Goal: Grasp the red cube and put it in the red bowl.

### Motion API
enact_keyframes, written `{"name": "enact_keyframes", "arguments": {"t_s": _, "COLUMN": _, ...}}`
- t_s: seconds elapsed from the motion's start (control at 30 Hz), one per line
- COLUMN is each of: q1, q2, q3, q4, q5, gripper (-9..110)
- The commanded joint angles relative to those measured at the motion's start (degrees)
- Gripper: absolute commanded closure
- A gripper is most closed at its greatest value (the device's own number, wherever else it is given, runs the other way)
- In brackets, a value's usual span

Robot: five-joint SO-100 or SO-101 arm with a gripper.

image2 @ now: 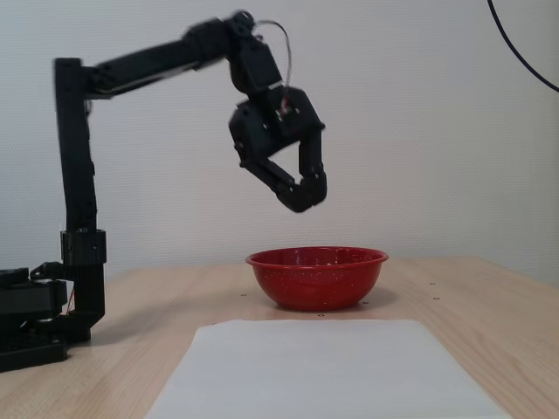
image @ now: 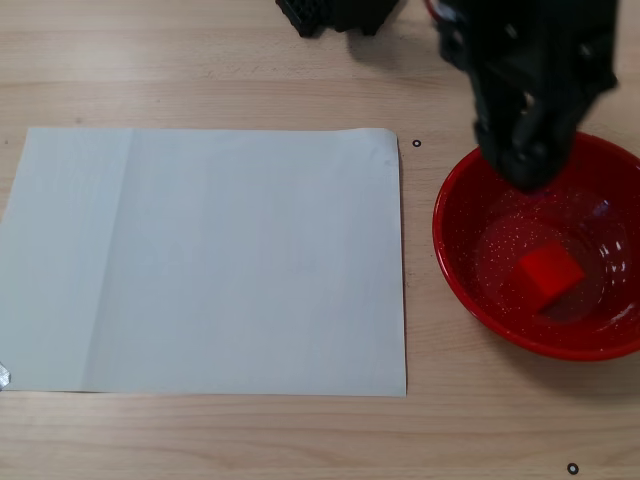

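The red cube (image: 550,273) lies on the speckled floor of the red bowl (image: 455,260), right of the white paper. From the side, only the outside of the red bowl (image2: 316,279) shows and the cube is hidden by its wall. My black gripper (image2: 304,194) hangs well above the bowl's left part, fingertips together and nothing between them. Seen from above, the gripper (image: 530,170) covers the bowl's far rim.
A white sheet of paper (image: 205,260) covers the table's middle and left. The arm's black base (image2: 35,323) stands at the left in the side-on fixed view. Small black marks (image: 416,143) dot the wooden table.
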Motion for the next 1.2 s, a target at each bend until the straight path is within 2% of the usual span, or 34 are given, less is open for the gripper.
{"name": "enact_keyframes", "arguments": {"t_s": 0.0, "q1": -1.85, "q2": 8.96, "q3": -0.18, "q4": -2.9, "q5": 0.26, "gripper": 101}}
{"name": "enact_keyframes", "arguments": {"t_s": 0.6, "q1": -15.38, "q2": 35.68, "q3": 40.69, "q4": -31.55, "q5": 2.37, "gripper": 101}}
{"name": "enact_keyframes", "arguments": {"t_s": 0.9, "q1": -16.7, "q2": 50.27, "q3": 63.28, "q4": -44.3, "q5": 2.11, "gripper": 101}}
{"name": "enact_keyframes", "arguments": {"t_s": 1.17, "q1": -16.26, "q2": 60.73, "q3": 84.29, "q4": -63.63, "q5": 4.66, "gripper": 101}}
